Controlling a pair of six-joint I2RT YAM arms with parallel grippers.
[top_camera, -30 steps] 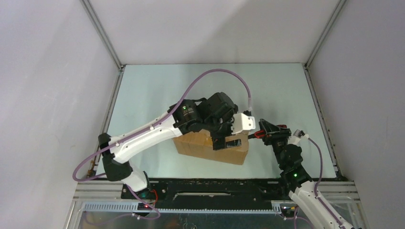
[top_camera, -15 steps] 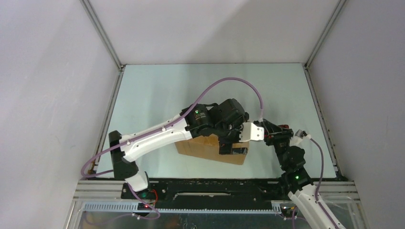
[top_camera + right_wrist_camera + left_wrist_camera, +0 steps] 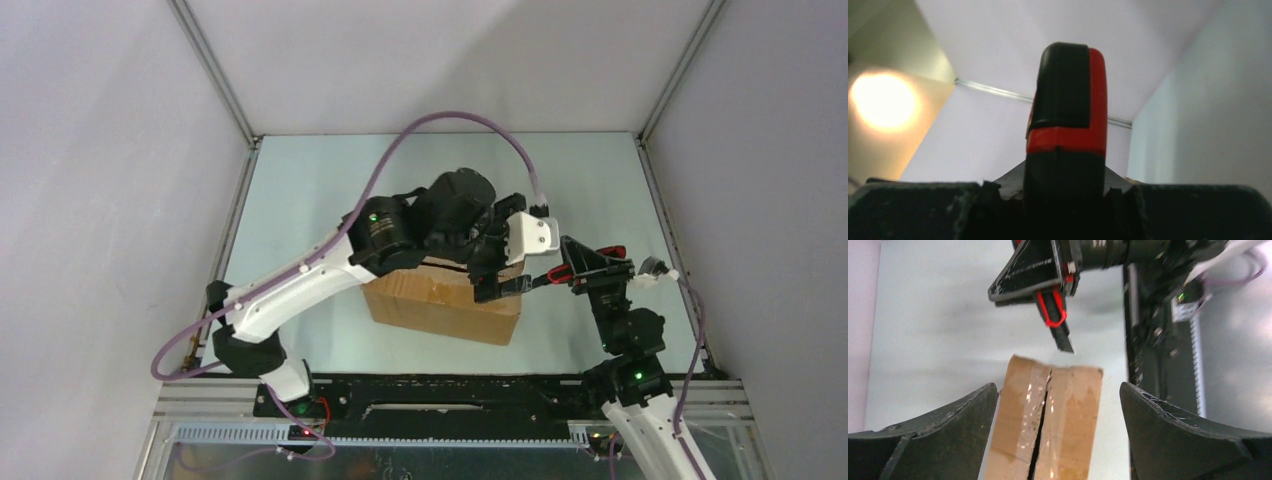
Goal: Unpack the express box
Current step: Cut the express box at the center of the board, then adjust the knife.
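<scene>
The express box (image 3: 440,305) lies on the table (image 3: 330,190) toward its 6 o'clock edge, long side running 9 to 3, with its top seam (image 3: 1040,430) showing as a dark slit through glossy tape (image 3: 1023,405). The left gripper (image 3: 1058,388) hangs directly over it with its fingers spread wide and nothing between them. At the box's 3 o'clock end, the right gripper (image 3: 585,265) pinches a red-and-black utility knife (image 3: 1052,310), blade aimed at the carton. The carton looks light and likely to slide. Its corrugated walls are probably stiff, its flaps bendable and its tape slick. The best hold is probably a bare cardboard flap edge beside the slit.
</scene>
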